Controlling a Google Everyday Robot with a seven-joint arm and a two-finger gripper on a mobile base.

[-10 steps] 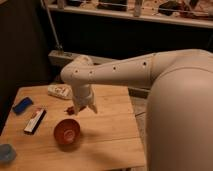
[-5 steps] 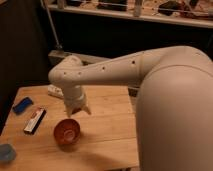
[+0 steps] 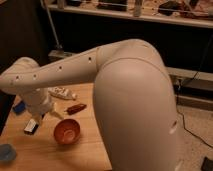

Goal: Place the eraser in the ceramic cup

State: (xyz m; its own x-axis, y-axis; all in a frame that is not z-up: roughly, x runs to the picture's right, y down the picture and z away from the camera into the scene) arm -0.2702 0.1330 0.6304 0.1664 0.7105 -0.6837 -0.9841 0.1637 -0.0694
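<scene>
The eraser, a black block with a white top, lies on the wooden table at the left, partly hidden by my arm. The pale blue ceramic cup stands at the table's front left corner, cut off by the frame edge. My gripper hangs at the end of the white arm, just above and to the right of the eraser, between it and the red-orange bowl.
A dark blue flat pad lies at the far left behind the eraser. A white tube-like item and a reddish-brown packet lie behind the bowl. My big white arm fills the right of the view.
My arm has swung left across the table, from above the bowl's far side to just beside the eraser. The objects on the table have not moved.
</scene>
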